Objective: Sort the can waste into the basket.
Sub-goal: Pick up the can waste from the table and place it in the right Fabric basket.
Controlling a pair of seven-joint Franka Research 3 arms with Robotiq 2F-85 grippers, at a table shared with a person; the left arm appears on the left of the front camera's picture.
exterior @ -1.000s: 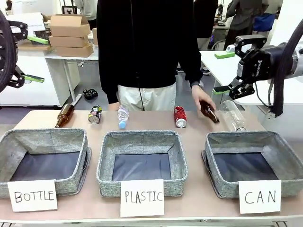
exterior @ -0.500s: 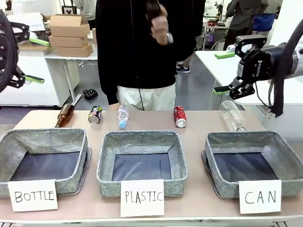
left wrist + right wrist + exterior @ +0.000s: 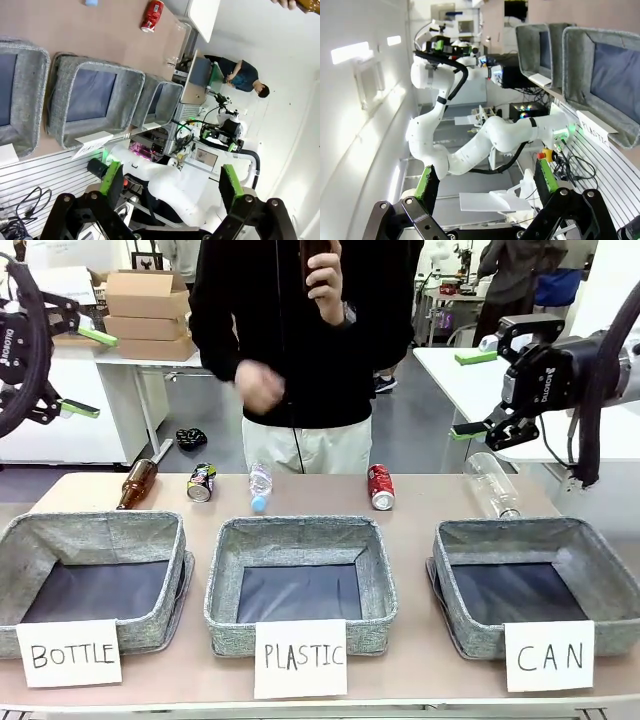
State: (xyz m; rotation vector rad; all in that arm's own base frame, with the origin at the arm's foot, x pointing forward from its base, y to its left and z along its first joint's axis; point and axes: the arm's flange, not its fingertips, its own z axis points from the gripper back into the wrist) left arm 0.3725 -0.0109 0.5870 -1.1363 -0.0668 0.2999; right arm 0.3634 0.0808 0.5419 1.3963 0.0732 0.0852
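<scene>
While the basket (image 3: 510,532) shows dark floor, 2 cans (image 3: 380,487) (image 3: 201,483) lie outside.

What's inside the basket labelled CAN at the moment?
Nothing but its dark floor shows inside the CAN basket; the red can and black can lie on the table beyond the row of baskets. The basket's near wall hides the floor's front strip.

front view: bright, even overhead room light; soft, short shadows on the tabletop (image 3: 420,505), no glare. the person's lowered hand (image 3: 260,387) is motion-blurred; the rest is sharp. right wrist view: light panel (image 3: 350,52) blown out, wall (image 3: 350,125) washed pale. left wrist view: white wall (image 3: 295,115) overexposed at right. both wrist views bow straight lines near the edges.
</scene>
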